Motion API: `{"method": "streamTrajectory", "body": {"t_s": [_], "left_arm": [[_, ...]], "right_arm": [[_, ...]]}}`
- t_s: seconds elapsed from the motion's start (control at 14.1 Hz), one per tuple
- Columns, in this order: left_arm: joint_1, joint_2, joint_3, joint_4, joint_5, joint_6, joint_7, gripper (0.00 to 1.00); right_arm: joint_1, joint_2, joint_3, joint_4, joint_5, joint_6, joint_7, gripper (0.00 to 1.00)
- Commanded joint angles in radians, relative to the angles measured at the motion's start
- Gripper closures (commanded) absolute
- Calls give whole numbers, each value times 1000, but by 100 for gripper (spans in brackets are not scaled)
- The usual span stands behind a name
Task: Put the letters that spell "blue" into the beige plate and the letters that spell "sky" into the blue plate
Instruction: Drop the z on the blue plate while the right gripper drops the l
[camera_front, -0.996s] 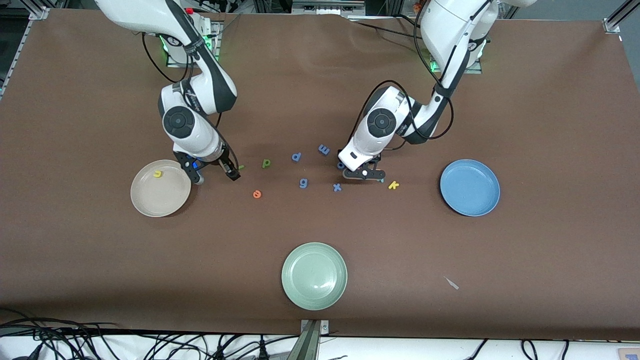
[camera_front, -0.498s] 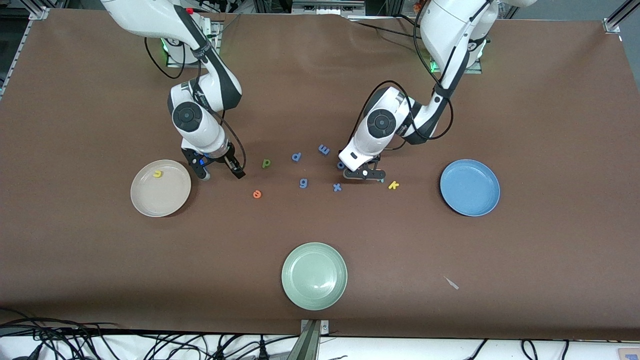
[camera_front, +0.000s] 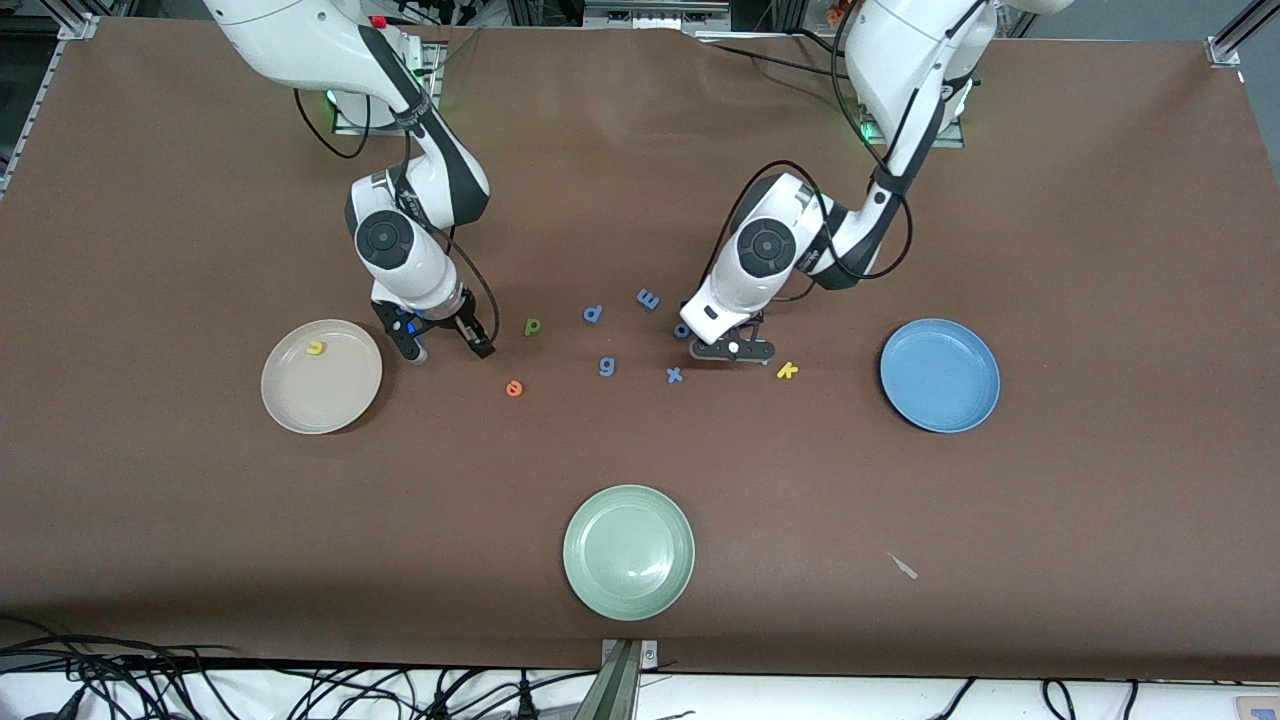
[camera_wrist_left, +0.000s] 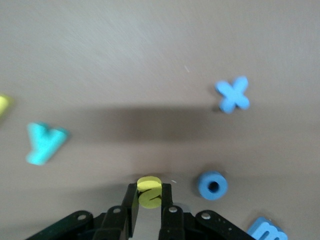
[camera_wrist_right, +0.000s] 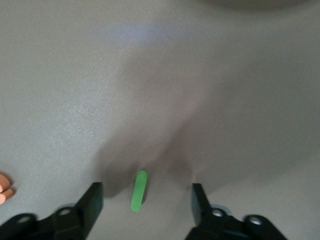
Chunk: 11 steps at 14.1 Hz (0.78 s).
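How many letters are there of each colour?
Yellow: 3 (u, k, s)
Blue: 5 (d, m, o, g, x)
Green: 2 (p, l)
Orange: 1 (e)
Teal: 1 (y)
Total: 12 letters

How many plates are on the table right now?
3: the beige plate toward the right arm's end, the blue plate toward the left arm's end, and the pale green plate nearest the front camera. None looks hidden.
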Motion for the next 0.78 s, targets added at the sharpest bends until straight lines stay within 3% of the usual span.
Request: {"method": "streamTrajectory", "body": {"t_s": [0.0, 0.21, 0.36, 0.64, 0.71], "left_arm": [[144, -149, -9, -40, 45, -137, 118, 91], [337, -255, -32, -136, 45, -156, 410, 91], [432, -273, -30, -179, 45, -156, 574, 90], [517, -234, -29, -190, 112, -135, 653, 87], [521, -230, -30, -190, 128, -122, 645, 82]], "right_arm": [[12, 18, 2, 0, 12, 35, 10, 37], [16, 19, 2, 1, 12, 37, 10, 74], [26, 19, 2, 6, 8, 33, 7, 96], [32, 21, 0, 23, -5, 24, -10, 100], [32, 12, -1, 47, -10, -35, -18, 100]]}}
